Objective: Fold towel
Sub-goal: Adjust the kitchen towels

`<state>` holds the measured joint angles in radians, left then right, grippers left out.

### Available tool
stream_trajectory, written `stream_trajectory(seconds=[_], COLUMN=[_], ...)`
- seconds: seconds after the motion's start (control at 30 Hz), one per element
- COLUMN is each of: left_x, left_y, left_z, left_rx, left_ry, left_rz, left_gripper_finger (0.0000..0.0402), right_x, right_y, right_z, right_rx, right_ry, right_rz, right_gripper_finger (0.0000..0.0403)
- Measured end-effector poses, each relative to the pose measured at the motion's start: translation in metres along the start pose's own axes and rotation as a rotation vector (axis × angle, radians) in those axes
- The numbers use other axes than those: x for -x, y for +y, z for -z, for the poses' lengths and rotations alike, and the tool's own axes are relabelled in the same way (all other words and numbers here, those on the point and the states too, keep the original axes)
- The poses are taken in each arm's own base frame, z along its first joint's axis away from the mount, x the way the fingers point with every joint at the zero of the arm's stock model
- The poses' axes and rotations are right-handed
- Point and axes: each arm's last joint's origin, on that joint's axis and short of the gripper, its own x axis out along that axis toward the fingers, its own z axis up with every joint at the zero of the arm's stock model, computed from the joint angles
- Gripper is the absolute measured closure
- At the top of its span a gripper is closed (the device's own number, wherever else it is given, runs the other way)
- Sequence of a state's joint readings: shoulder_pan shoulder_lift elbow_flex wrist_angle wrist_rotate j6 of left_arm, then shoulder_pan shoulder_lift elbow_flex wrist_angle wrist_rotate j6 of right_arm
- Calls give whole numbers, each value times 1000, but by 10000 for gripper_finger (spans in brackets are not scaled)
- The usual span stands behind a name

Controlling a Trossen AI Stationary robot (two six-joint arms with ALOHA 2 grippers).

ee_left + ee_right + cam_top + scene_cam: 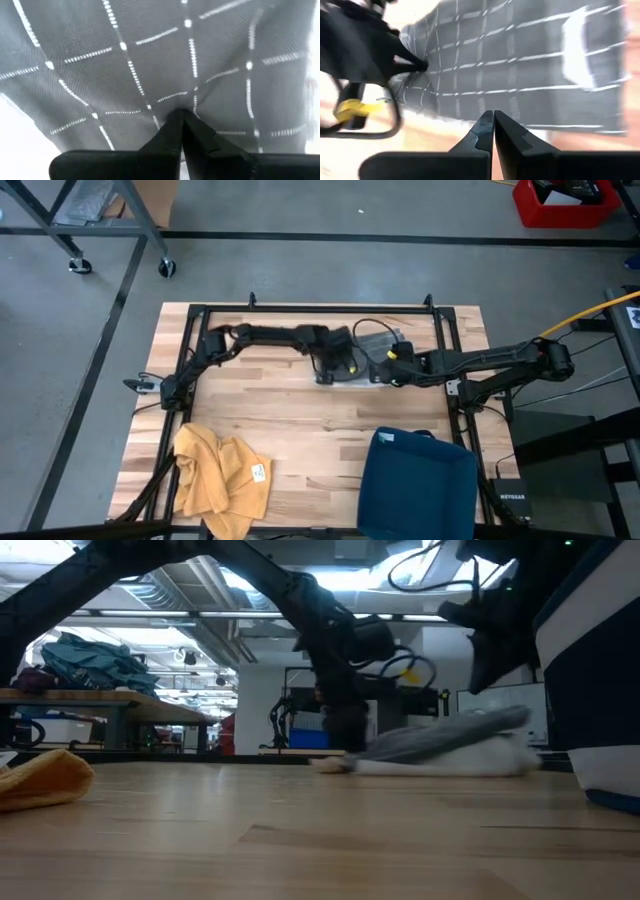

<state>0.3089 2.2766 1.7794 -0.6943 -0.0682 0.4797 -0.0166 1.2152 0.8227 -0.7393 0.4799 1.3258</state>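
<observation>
Writing: we read "NETGEAR" on a small black box [511, 497] at the table's near right corner; a white tag [259, 472] on the yellow cloth [215, 475] carries print too small for us to read.
Towel: we see the grey towel [362, 360] with a white grid pattern lying at the far middle of the table [300, 415], low and rumpled in the low view [450, 748], with a white underside showing.
Table edges: we see the towel near the far edge, inside the black frame [195, 330] that runs round the top.
Open room: we see bare wood across the middle, between the towel and the near things; the yellow cloth sits at the near left corner, a blue bin [415, 485] at the near right, both well apart from the towel.
Left gripper: our left gripper [181, 120] is at the towel's left end [335, 370], fingers pressed together, tips down against the cloth; we cannot tell whether any cloth is pinched between them.
Right gripper: our right gripper [493, 120] is at the towel's right side [390, 370], fingers together with only a hairline gap, tips raised well above the towel; we see nothing held.
Other arm in sight: our right wrist view shows the left gripper [417, 65] resting on the towel's far corner.
</observation>
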Motion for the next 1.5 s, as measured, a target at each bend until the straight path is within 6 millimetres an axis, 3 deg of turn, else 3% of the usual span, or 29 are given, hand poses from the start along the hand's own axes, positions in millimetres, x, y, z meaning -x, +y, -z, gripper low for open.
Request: stream_trajectory(seconds=[0.27,0.53,0.7,1.17,1.5], left_x=[3,19,25,16,16], left_y=[18,14,8,-1,-7], left_z=[38,33,31,43,40], left_rx=[31,-29,-41,-49,-88], left_ry=[237,188,188,215,216], left_rz=[107,141,160,216,216], left_gripper_finger=[401,401,401,401,401], right_x=[-24,-59,-75,-119,-119], right_y=[12,35,32,25,7], right_z=[-21,-46,-60,-41,-33], right_rx=[-110,-115,-160,-175,-150], right_ry=[-81,-110,-121,67,143], right_rz=[-44,-242,-241,-128,64], right_gripper_finger=[384,384,398,398,399])
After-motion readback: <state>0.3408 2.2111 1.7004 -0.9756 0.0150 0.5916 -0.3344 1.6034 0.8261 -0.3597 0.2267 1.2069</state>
